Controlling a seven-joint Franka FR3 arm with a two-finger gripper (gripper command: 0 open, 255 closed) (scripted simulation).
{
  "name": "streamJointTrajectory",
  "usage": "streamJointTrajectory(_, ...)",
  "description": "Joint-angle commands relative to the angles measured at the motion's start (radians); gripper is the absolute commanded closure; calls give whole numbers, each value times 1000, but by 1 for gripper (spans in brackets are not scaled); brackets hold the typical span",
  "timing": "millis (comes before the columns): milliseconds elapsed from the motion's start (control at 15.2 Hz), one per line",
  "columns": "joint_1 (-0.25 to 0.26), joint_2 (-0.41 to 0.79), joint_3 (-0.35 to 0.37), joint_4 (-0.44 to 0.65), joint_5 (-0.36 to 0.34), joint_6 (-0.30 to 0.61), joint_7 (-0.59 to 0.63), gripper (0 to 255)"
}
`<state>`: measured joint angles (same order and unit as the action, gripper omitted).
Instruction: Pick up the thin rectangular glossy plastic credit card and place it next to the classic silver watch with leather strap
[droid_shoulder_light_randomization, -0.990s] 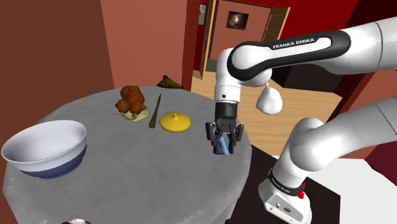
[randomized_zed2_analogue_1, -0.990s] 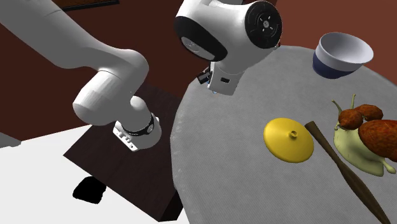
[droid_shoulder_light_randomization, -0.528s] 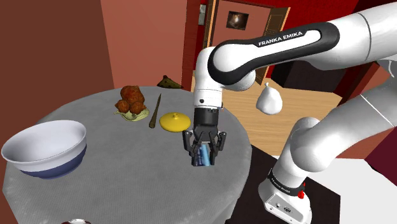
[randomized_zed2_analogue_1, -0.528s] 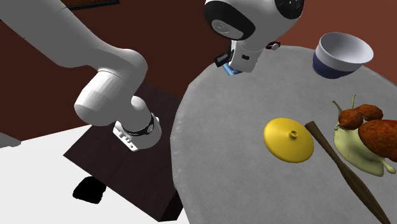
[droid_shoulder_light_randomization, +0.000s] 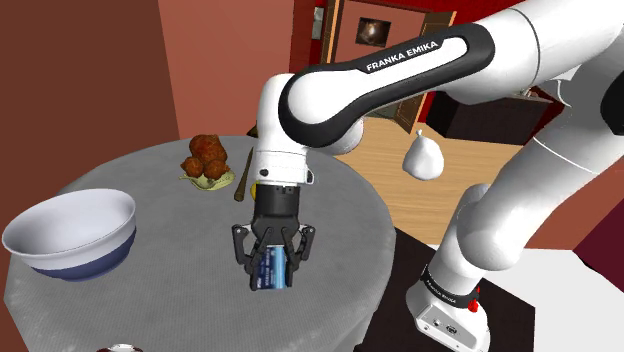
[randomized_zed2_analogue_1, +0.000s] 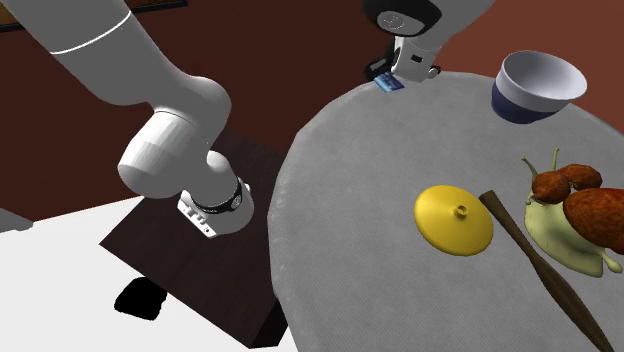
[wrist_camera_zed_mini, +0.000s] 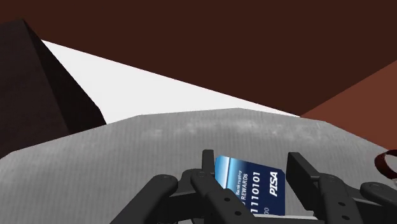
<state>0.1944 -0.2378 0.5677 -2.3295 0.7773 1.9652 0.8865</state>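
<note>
My black gripper (droid_shoulder_light_randomization: 272, 272) is shut on a blue glossy credit card (droid_shoulder_light_randomization: 272, 268) and holds it just above the grey round table (droid_shoulder_light_randomization: 170, 265). In the wrist view the card (wrist_camera_zed_mini: 251, 189) with white print sits clasped between the two fingers (wrist_camera_zed_mini: 207, 167). In the second exterior view the card (randomized_zed2_analogue_1: 388, 85) hangs at the table's far rim, left of the bowl. A dark red curved band (wrist_camera_zed_mini: 387, 163), cut by the picture's edge, lies on the table beside the gripper. A small red and silver object (droid_shoulder_light_randomization: 121, 347) peeks in at the shoulder view's bottom edge.
A white bowl with a blue base (droid_shoulder_light_randomization: 70, 232) stands at the shoulder view's left. A snail-like figure with brown lumps (randomized_zed2_analogue_1: 572, 212), a long brown stick (randomized_zed2_analogue_1: 537, 265) and a yellow lid (randomized_zed2_analogue_1: 455, 220) lie farther along the table. The stand (droid_shoulder_light_randomization: 445, 315) is at lower right.
The arm has swung toward the shoulder view's left and front with the card in its grip, from the table's edge near the stand to a spot nearer the bowl.
</note>
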Motion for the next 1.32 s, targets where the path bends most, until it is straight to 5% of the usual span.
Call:
streamJointTrajectory(0, 7, 66, 35, 56, -17, 38, 46, 255)
streamJointTrajectory(660, 108, 451, 124, 402, -256, 178, 325, 255)
streamJointTrajectory(1254, 126, 515, 117, 350, -264, 280, 286, 255)
